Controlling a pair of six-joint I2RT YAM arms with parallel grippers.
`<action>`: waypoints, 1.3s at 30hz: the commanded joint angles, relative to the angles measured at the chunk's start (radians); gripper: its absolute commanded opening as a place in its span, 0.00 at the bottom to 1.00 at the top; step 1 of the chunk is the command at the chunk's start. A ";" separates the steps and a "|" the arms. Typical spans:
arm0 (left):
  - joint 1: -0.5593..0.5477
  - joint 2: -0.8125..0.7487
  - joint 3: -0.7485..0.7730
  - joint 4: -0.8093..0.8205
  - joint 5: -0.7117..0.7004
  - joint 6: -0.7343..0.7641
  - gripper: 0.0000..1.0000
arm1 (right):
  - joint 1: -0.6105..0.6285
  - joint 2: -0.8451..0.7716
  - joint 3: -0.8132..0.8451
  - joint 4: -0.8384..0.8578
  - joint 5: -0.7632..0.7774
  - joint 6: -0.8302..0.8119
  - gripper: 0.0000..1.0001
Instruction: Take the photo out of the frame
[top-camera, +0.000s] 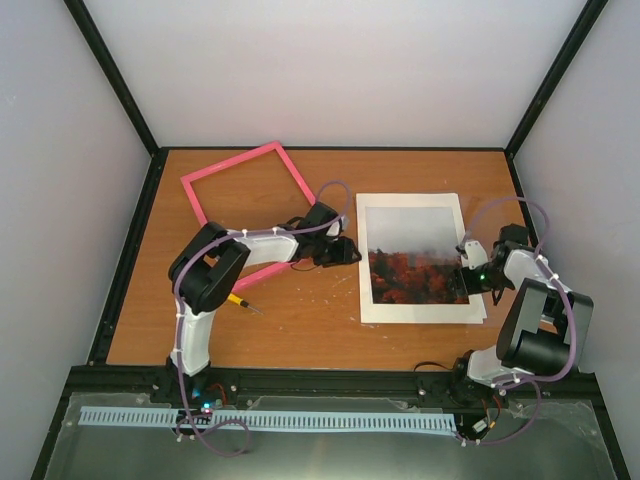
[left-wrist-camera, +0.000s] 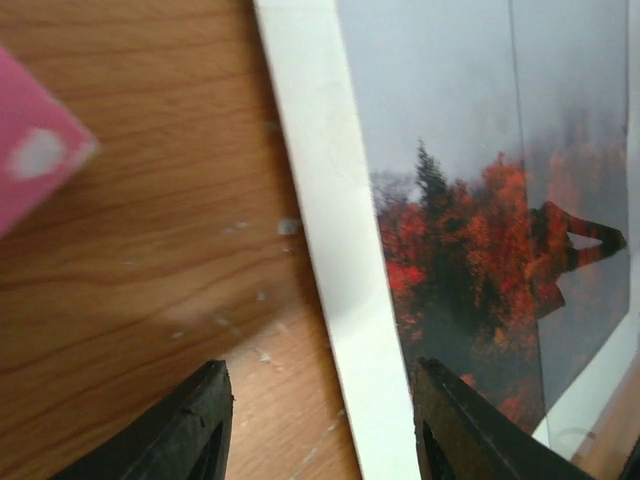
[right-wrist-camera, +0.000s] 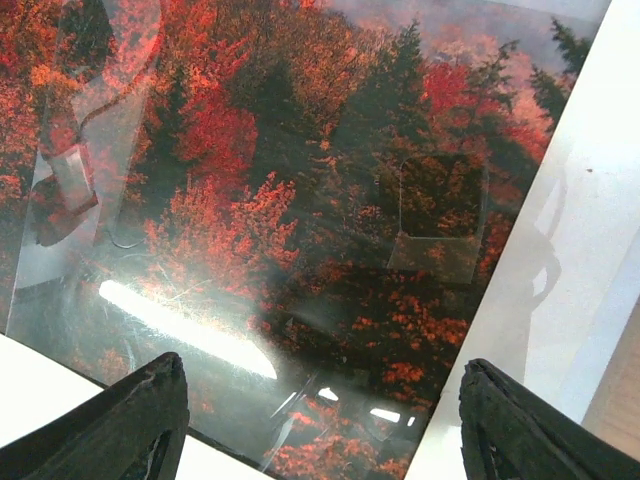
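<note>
The left end effector (top-camera: 345, 252) is released. In its wrist view the two dark fingers (left-wrist-camera: 190, 435) are spread wide and hold nothing. Below the gap between them lies the left margin of a white sheet (left-wrist-camera: 330, 260). I cannot tell whether the fingertips touch it.

The right end effector (top-camera: 468, 272) is also released, with its fingers (right-wrist-camera: 135, 420) set far apart over the red-orange lower part of the photo (right-wrist-camera: 300, 200) and gripping nothing. The glossy surface there shows bright glare.

The left arm rises from its base, bends at a raised elbow near the counter's left side, and reaches right with a long forearm towards the sheet's left edge. The right arm is folded tightly, with its elbow close to the right wall and its wrist turned inward over the photo's right edge.

The photo (top-camera: 412, 250) lies flat on the white sheet (top-camera: 420, 312), right of centre on the counter (top-camera: 300, 340), with a white margin showing on every side. The frame (top-camera: 230, 163) lies flat at the far left, turned at an angle and well clear of the photo. Bare wood shows through its opening, and the left forearm hides its near side. A small yellow-handled screwdriver (top-camera: 243, 303) lies just beside the left elbow. There is open wood between the frame's right corner and the sheet, and along the near edge in front of the sheet.
</note>
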 joint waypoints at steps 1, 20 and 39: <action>-0.008 0.032 0.021 0.083 0.072 -0.032 0.50 | 0.007 0.016 -0.008 0.016 -0.007 -0.010 0.72; -0.031 0.064 0.025 0.183 0.179 -0.089 0.42 | 0.007 0.039 -0.011 0.012 -0.020 -0.013 0.72; -0.072 0.105 0.129 0.177 0.196 -0.084 0.39 | 0.006 -0.080 0.062 -0.042 -0.043 0.012 0.72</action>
